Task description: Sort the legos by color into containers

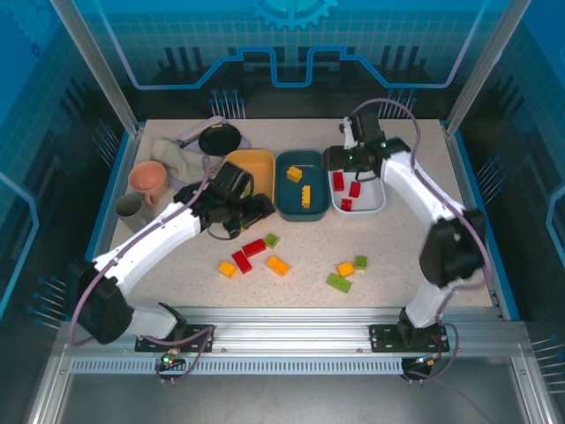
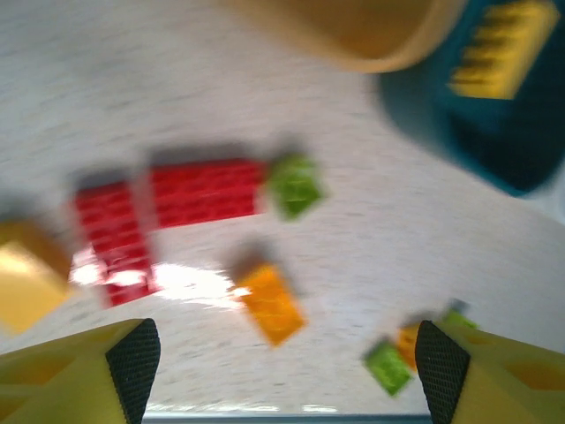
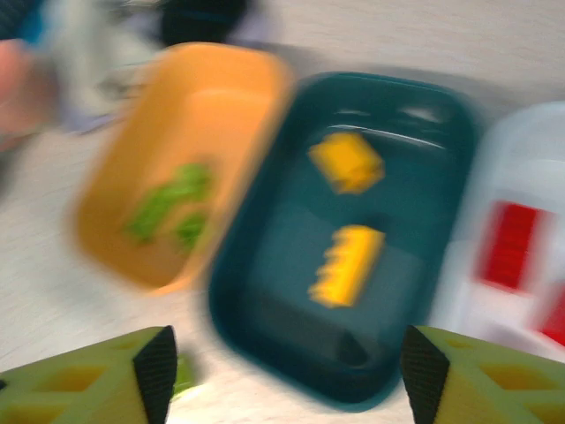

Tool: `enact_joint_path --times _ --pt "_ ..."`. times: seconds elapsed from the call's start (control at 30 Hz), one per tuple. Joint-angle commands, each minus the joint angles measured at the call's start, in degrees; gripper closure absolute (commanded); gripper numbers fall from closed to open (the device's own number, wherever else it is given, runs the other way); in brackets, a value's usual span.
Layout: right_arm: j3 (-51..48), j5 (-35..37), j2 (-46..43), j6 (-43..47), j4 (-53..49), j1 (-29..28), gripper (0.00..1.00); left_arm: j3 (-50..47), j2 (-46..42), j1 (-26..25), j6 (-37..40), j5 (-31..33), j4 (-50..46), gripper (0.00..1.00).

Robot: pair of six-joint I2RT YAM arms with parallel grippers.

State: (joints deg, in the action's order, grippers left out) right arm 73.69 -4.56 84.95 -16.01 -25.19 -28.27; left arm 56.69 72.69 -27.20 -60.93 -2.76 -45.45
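Speckled beige worktop (image 1: 415, 247), boxed in by blue-lit panels. Along the far edge, three smooth rounded containers side by side: orange tray (image 1: 260, 168), teal tray (image 1: 290, 205), white tray (image 1: 372, 199). Small studded legos (image 1: 254, 247) loose toward the near edge, others yellow in teal, red in white, blurred green in orange. Orange tray partly hidden under the left arm. Left gripper (image 2: 287, 375) spread, empty, above the loose bricks. Right gripper (image 3: 282, 371) spread, empty, over the trays. Wrist views smeared, studs hard to make out.
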Motion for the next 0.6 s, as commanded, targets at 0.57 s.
enact_joint_path --times 0.57 --pt "-25.6 -5.8 -12.2 0.6 19.4 -22.1 0.05 -19.2 1.3 10.1 -17.1 -6.1 6.0 0.33"
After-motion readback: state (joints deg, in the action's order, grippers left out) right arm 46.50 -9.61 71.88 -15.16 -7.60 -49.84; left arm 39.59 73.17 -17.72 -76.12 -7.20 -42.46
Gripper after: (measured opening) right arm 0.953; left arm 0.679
